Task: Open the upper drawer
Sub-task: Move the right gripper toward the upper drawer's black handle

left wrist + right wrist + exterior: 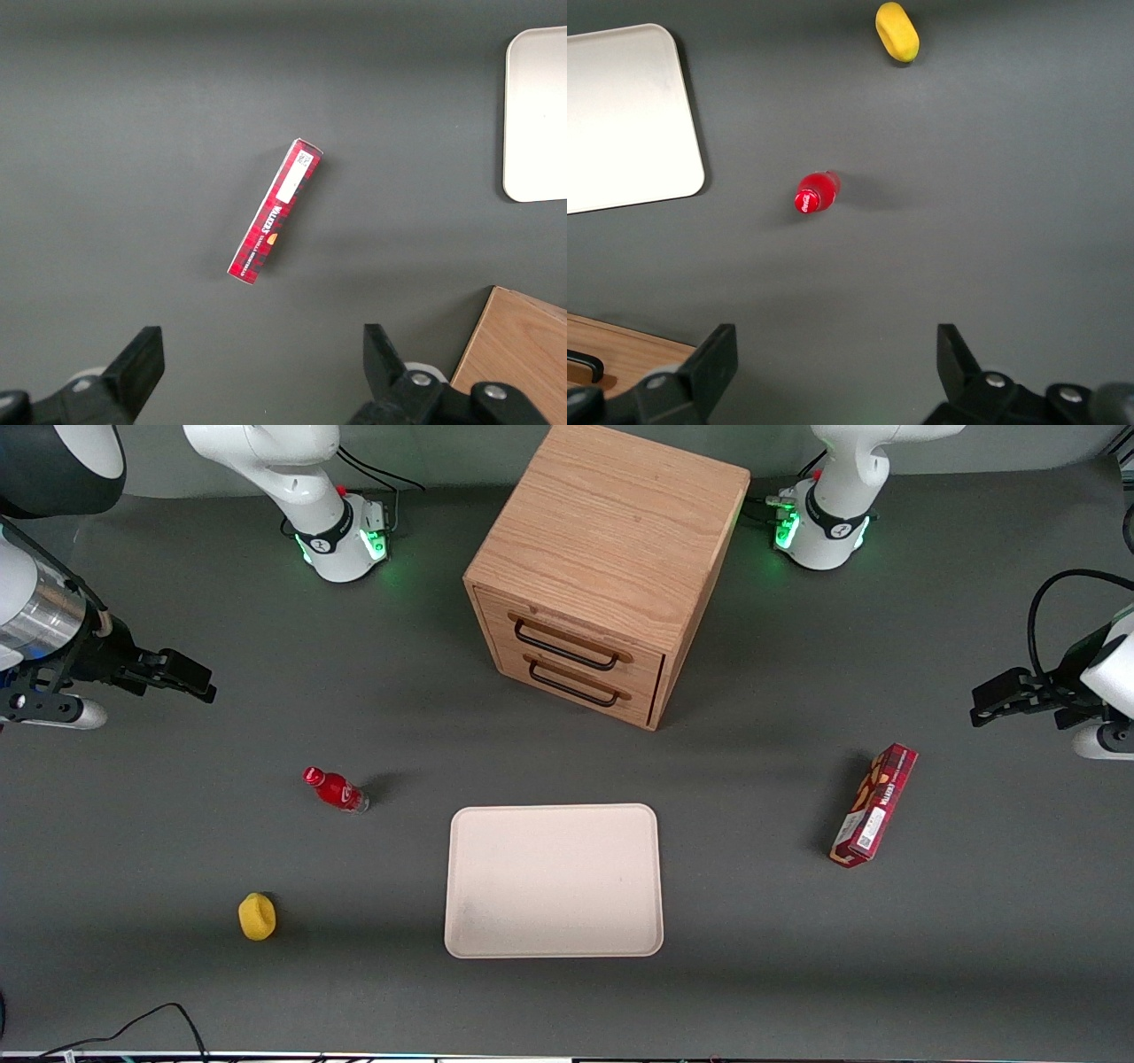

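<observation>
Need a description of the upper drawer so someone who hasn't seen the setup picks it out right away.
Find the boxy oak cabinet between the two arm bases, farther from the front camera than the white tray. Its front holds two matching drawers with black wire handles; the upper drawer is the one directly under the cabinet's top, closed. The gripper, open, hovers at the working arm's end of the table.

A dark grey bench (pixel 177 824) carries a wooden cabinet (pixel 611 540). Nearer the front camera than the cabinet lies a pale tray (pixel 554 881). A red bottle (pixel 337 789) and a yellow fruit (pixel 257 917) sit toward the working arm's end; a red box (pixel 874 804) lies toward the parked arm's end. The gripper (pixel 190 676) hovers above the working arm's end, fingers (pixel 713 363) apart.
</observation>
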Controlling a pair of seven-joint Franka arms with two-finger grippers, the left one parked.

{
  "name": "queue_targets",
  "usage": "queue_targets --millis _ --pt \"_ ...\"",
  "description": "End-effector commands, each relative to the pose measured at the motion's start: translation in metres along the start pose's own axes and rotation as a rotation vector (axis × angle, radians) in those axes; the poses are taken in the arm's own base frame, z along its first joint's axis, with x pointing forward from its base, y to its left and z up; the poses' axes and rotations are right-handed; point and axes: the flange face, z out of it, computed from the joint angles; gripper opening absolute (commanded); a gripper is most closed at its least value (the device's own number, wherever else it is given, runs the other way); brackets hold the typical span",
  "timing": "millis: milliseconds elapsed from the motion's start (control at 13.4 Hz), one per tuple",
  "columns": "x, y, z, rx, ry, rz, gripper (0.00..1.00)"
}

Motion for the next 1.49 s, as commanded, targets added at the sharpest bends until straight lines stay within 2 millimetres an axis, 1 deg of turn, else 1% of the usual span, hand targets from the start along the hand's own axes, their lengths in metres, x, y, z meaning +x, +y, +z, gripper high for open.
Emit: queue_targets --millis 0,224,299,448,522,597,746,821,896,1045,1119,1194,1269,1343,1418 --pt "-0.009 0.001 -0.005 -0.012 0.006 -0.013 1.00" --pt "-0.009 -0.013 -0.009 -0.009 0.021 -0.042 1.00" --pt "-0.010 -0.030 -0.008 0.003 0.021 -0.094 1.00" --pt "-0.014 -0.079 -0.013 0.024 0.041 -0.233 1.00" --pt "-0.017 -0.108 -0.011 0.052 0.040 -0.300 1.00" --pt "-0.027 -0.140 -0.004 0.084 0.023 -0.429 1.00" --pt "-0.045 -0.188 -0.003 0.139 0.046 -0.557 1.00" --pt "-0.053 -0.214 0.007 0.160 0.037 -0.611 1.00" --pt "-0.061 -0.242 0.022 0.179 0.019 -0.668 1.00" --pt "-0.072 -0.286 0.046 0.225 0.022 -0.782 1.00" --pt "-0.078 -0.309 0.064 0.251 0.012 -0.853 1.00" --pt "-0.080 -0.326 0.082 0.279 0.002 -0.908 1.00" --pt "-0.082 -0.339 0.096 0.304 -0.004 -0.969 1.00" --pt "-0.083 -0.348 0.110 0.326 -0.004 -1.027 1.00" --pt "-0.088 -0.358 0.122 0.337 -0.020 -1.077 1.00"
